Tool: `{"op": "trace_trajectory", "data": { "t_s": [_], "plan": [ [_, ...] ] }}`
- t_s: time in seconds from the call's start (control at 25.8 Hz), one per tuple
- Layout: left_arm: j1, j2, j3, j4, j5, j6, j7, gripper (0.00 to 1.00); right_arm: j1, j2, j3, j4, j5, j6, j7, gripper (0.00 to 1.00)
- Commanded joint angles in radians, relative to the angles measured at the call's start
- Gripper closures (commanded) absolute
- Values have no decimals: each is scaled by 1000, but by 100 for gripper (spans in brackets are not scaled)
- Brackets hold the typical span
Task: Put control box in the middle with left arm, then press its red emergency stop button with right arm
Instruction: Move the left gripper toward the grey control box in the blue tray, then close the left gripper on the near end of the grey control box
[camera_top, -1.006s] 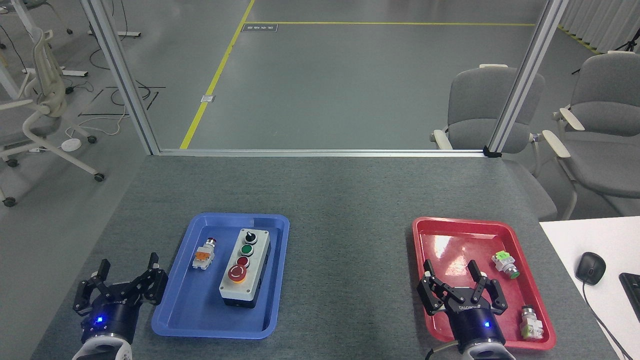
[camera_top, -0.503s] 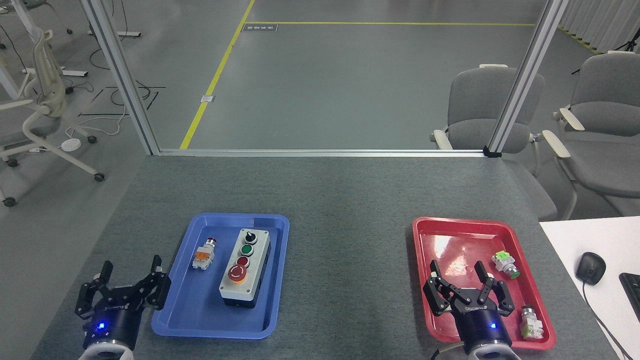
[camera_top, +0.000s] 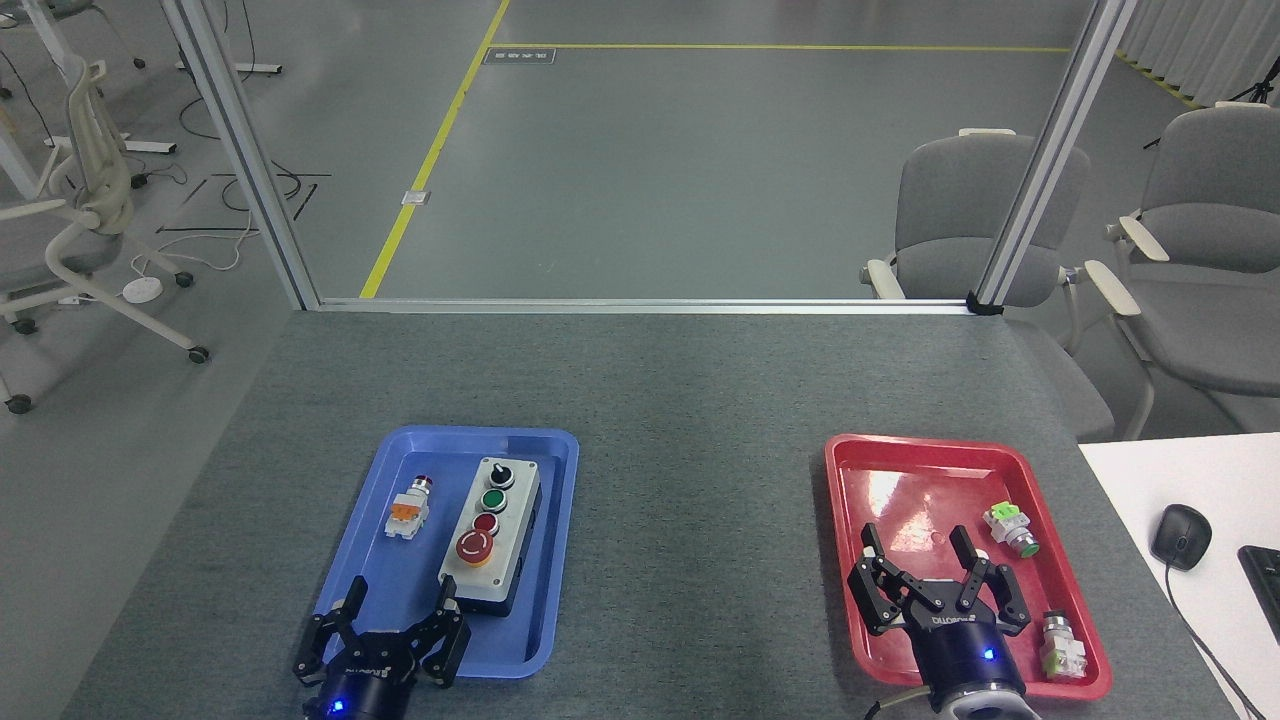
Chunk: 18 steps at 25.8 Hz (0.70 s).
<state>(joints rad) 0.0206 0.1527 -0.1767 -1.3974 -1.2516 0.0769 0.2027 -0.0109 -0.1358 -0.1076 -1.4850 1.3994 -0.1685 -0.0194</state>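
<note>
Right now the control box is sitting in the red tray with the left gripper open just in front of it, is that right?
Not quite. In the head view the control box sits in the blue tray, not the red tray. The left gripper is indeed open just in front of it.

A lab or test hall: floor marking line (camera_top: 432, 150), aluminium frame post (camera_top: 240, 150), office chairs (camera_top: 960, 215).
</note>
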Motion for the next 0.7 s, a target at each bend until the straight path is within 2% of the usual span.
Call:
{"op": "trace_trajectory", "data": {
  "t_s": [0.0,0.31,0.66],
  "plan": [
    [-27,-39,-6,71,-35,-2,1,1,-3,-1,-1,0,1,0,6,2],
    [-105,-52,-7,167,-37,0,1,1,2,5,0,0,1,7,7,2],
    [-77,-38,-7,153,-31,-29,3,1,-8,19,-1,-3,3,12,7,2]
  ]
}}
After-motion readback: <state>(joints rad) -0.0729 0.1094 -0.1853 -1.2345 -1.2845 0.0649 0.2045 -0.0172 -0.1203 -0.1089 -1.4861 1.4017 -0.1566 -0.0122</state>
